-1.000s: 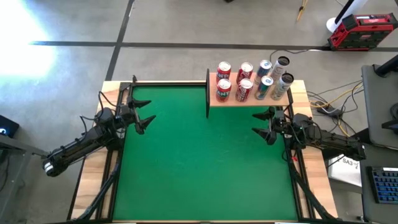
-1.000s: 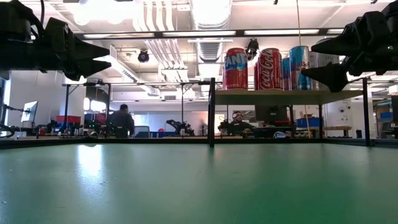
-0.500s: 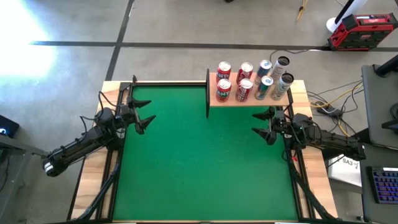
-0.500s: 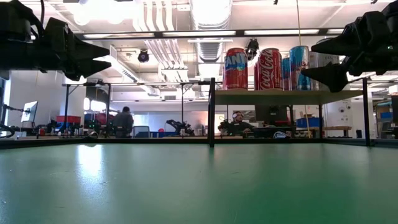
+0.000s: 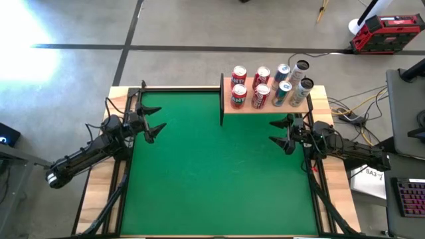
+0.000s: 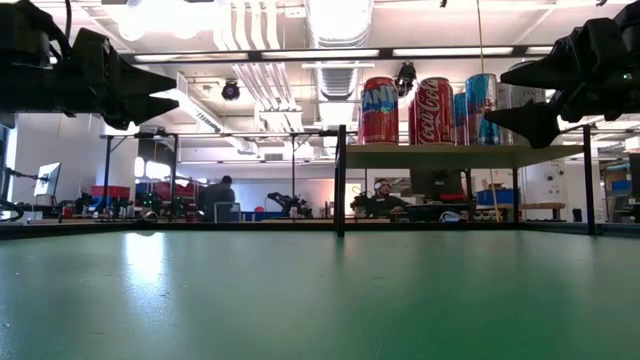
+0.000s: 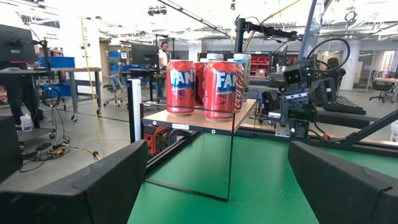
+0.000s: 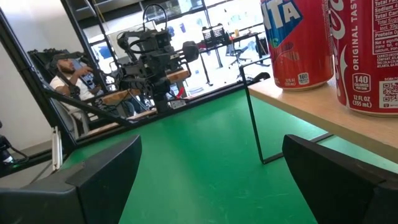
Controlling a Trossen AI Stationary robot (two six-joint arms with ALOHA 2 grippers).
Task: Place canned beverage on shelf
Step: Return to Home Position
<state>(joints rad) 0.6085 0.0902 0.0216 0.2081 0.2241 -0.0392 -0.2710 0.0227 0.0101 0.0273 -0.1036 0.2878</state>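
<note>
- The shelf point(image 5: 267, 107) stands along the far edge of the green worktop point(image 5: 212, 179), reaching from about the middle to near the far right corner, its light-wood board raised on thin black posts
- Eight cans stand upright on the board in two rows of four, matched front to back
- From the shelf's left end to its right end they are the red Fanta cans point(image 5: 238, 97), the red-and-white Coca-Cola cans point(image 5: 261, 97), the blue cans point(image 5: 283, 93) and the silver cans point(image 5: 305, 89)
- The left gripper point(image 5: 158, 131) hangs over the worktop's left edge, in its far half, pointing inward; its jaws are spread wide with nothing between them
- The right gripper point(image 5: 272, 131) hangs near the right edge, just in front of the shelf's right end, also pointing inward; its jaws are wide apart and empty
- In the low view both grippers are clear of the green surface, at about the height of the cans
- In the left wrist view the spread fingers point(image 7: 93, 186) frame the shelf, with the right arm point(image 7: 298, 99) farther off beside it
- In the right wrist view a Fanta can and a Coca-Cola can stand side by side on the board's near edge
- A person point(image 6: 222, 195) shows in the room beyond the table
</note>
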